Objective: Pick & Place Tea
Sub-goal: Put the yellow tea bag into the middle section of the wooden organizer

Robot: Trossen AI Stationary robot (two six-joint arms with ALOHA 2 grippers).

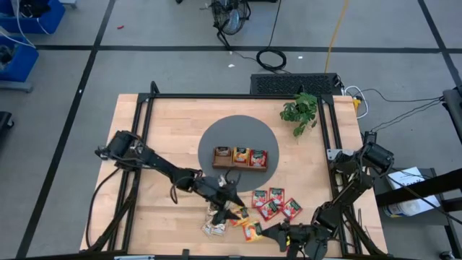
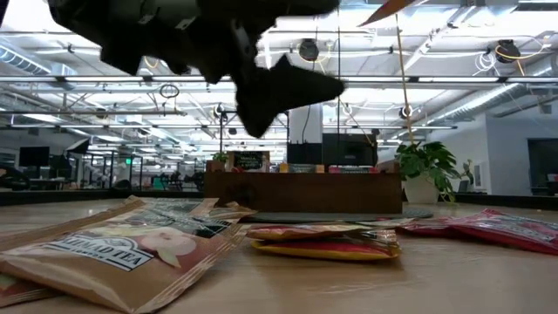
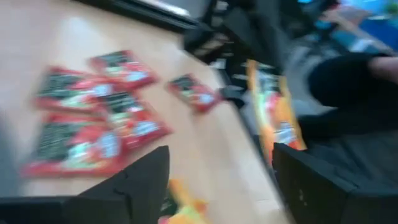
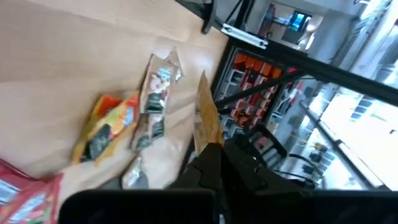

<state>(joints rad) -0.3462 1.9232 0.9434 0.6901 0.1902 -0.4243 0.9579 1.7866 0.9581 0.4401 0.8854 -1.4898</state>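
— Wooden desk (image 1: pixel 166 130): where are the tea packets (image 1: pixel 274 203)?
— Scattered along the front edge; 3 sit in the tray (image 1: pixel 239 157). The left gripper (image 1: pixel 232 204), jaws spread and empty, hangs above the pale packets (image 1: pixel 214 225).
— And the right gripper (image 1: pixel 283 235)?
— At the front edge, pinching an upright packet (image 4: pixel 208 121), seen from above and from its wrist.

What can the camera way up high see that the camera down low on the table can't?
Only the high view shows the whole left arm, its open left gripper over the loose packets, the shut right gripper holding an orange packet, and the three packets lying in the wooden tray. Only the low view shows the room's ceiling lights and a pale packet up close. Both show the tray, the plant and the red packets.
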